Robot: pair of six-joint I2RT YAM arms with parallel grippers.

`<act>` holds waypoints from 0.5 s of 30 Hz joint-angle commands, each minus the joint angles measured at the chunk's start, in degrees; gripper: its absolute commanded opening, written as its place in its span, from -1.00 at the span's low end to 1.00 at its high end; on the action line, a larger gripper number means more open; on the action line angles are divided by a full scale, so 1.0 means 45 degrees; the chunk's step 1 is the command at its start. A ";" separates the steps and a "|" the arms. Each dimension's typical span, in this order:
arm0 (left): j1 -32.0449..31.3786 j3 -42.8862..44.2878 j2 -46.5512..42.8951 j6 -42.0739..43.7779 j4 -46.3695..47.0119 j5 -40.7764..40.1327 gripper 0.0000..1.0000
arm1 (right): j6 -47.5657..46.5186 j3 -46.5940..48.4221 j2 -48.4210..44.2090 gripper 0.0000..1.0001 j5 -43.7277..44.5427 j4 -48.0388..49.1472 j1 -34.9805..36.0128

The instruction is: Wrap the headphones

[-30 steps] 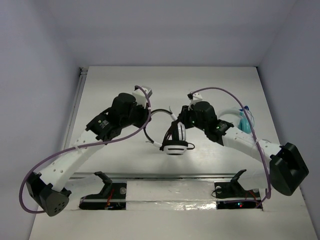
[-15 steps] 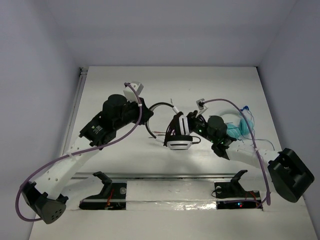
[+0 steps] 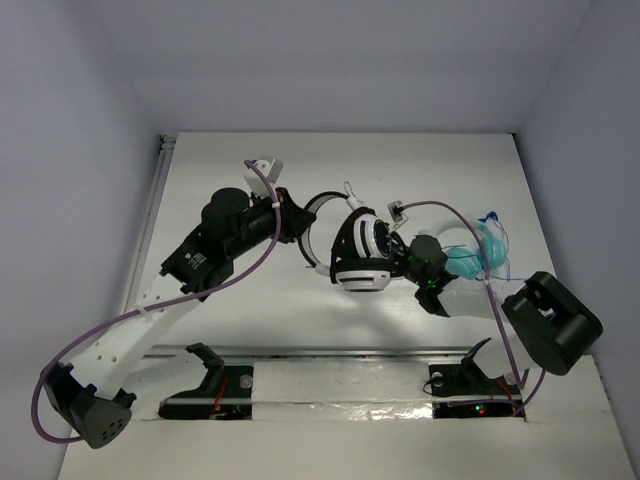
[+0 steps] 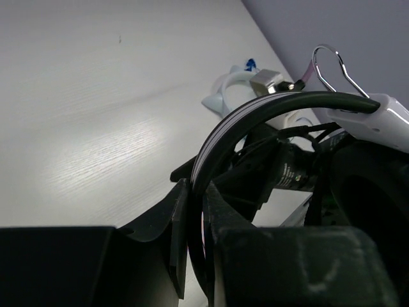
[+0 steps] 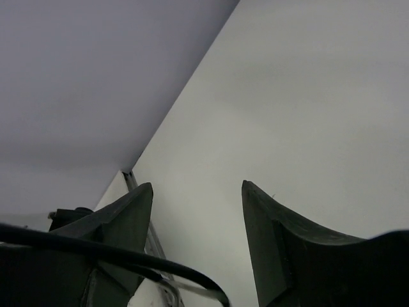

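The headphones (image 3: 362,256) sit at mid-table, their white-rimmed earcups stacked and tilted. Their thin black headband (image 3: 322,199) arcs off to the left. My left gripper (image 3: 297,216) is shut on that headband. In the left wrist view the headband (image 4: 255,109) runs down between the closed fingers (image 4: 160,224) of my left gripper (image 4: 195,192). My right gripper (image 3: 398,262) lies just right of the earcups. The right wrist view shows my right gripper (image 5: 197,185) open with nothing between its jaws, and a thin black cable (image 5: 128,256) crossing below its left finger.
Teal headphones (image 3: 470,258) lie right of the right wrist and show behind the headband (image 4: 223,96) in the left wrist view. A metal rail (image 3: 330,352) crosses the table's near side. Grey walls close in the back and both sides.
The right gripper has opened and let go of the headphones, drawing in beside the earcups. The left gripper has carried the headband back and right, and the earcups have tilted.
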 commanded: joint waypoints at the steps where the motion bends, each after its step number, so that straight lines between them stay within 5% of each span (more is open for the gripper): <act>1: -0.0046 0.0316 -0.0590 -0.0904 0.2072 0.0391 -1.00 | -0.0038 0.0140 -0.0156 0.29 -0.0197 0.1144 -0.0090; 3: -0.0046 0.0354 -0.0707 -0.0943 0.2092 0.0255 -1.00 | -0.0019 -0.0035 -0.0253 0.27 -0.0177 0.1357 -0.0090; 6: -0.0046 0.0393 -0.0746 -0.1021 0.2170 0.0177 -1.00 | 0.0157 -0.0231 -0.0312 -0.08 -0.0138 0.1671 -0.0090; 10: -0.0046 0.0530 -0.0766 -0.1118 0.1975 -0.0447 -1.00 | 0.0293 -0.0367 -0.0079 -0.16 -0.0197 0.1670 -0.0090; 12: -0.0046 0.0511 -0.0863 -0.1294 0.1955 -0.1012 -1.00 | 0.0566 -0.0796 0.0000 -0.38 -0.0197 0.1846 -0.0090; 15: -0.0046 0.0336 -0.0864 -0.1683 0.2208 -0.1676 -1.00 | 0.0937 -0.1207 0.0175 -0.39 -0.0119 0.1983 -0.0090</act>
